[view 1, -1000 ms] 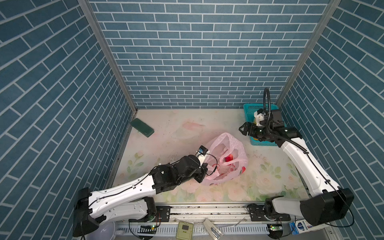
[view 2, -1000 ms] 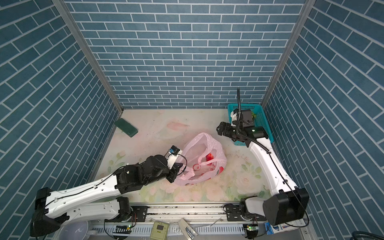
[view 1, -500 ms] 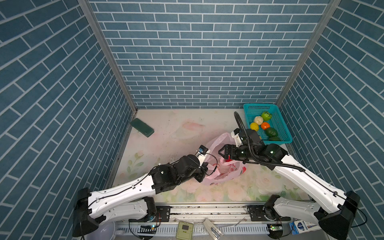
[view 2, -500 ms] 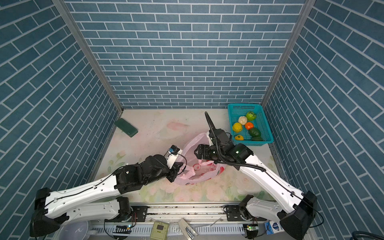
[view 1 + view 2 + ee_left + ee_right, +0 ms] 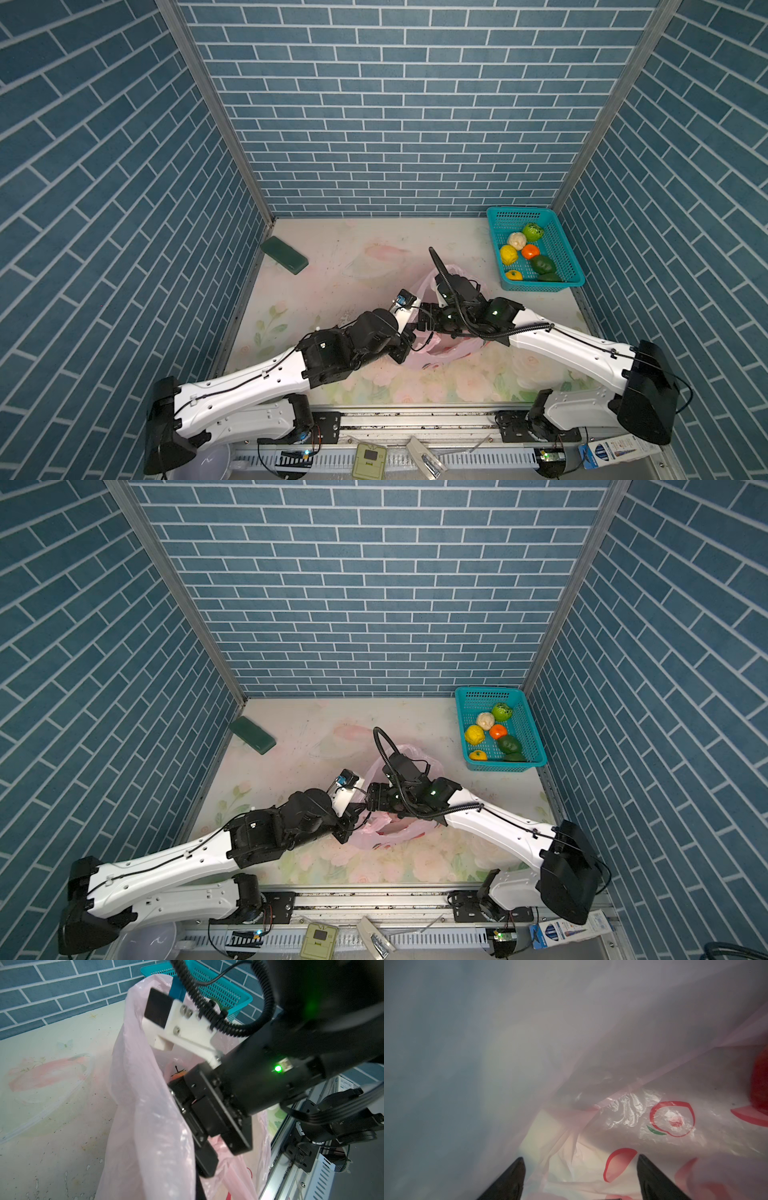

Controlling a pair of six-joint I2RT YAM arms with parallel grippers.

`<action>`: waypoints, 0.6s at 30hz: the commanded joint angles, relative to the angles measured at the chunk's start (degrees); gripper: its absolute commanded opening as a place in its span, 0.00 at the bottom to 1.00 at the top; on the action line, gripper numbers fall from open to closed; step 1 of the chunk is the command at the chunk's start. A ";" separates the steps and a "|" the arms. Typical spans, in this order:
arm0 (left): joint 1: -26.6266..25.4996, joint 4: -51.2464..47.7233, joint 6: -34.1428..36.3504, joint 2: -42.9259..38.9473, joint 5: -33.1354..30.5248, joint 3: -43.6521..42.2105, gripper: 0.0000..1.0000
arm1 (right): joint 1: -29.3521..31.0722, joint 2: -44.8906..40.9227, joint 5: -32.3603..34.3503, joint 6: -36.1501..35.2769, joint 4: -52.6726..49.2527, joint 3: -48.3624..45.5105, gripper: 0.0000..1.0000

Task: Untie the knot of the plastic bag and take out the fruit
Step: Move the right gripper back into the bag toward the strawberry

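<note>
Blue brick-patterned walls close in a pale desk printed with faded flowers; at its far left lies a dark green rectangular block, matte and soft-edged, well apart from the work. Next comes the left hand, pressed together at the near rim of the thin translucent pink plastic bag. It seems to pinch that rim and hold it up, though its fingers are hidden in the left wrist view. No knot shows, and the bag's mouth gapes at mid-desk, so the untying looks done. The film is crinkled and glossy, with red and green printing. The right hand is inside the bag, its dark pointed fingers spread with nothing between them. A smooth red fruit lies off to one side of it, so at least this one is left to take out. At the far right, the teal mesh plastic basket holds the rounded toy fruits already removed: light green, cream-white, yellow, orange, dark green and yellow-orange.
</note>
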 commanded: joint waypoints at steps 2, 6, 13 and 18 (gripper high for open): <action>0.28 1.87 1.03 0.12 -0.42 1.74 0.00 | 0.15 3.82 4.43 2.80 6.38 -1.49 0.83; 0.28 1.69 1.31 -0.40 -0.72 1.51 0.00 | -0.14 6.37 11.02 0.93 9.03 -1.08 0.83; 0.30 0.96 1.09 -0.87 -0.30 0.78 0.00 | -6.12 8.04 25.00 -5.80 -3.73 5.41 0.86; 0.30 0.39 1.06 -1.44 -0.09 0.10 0.00 | -10.25 3.95 28.31 -5.77 -14.69 4.84 0.87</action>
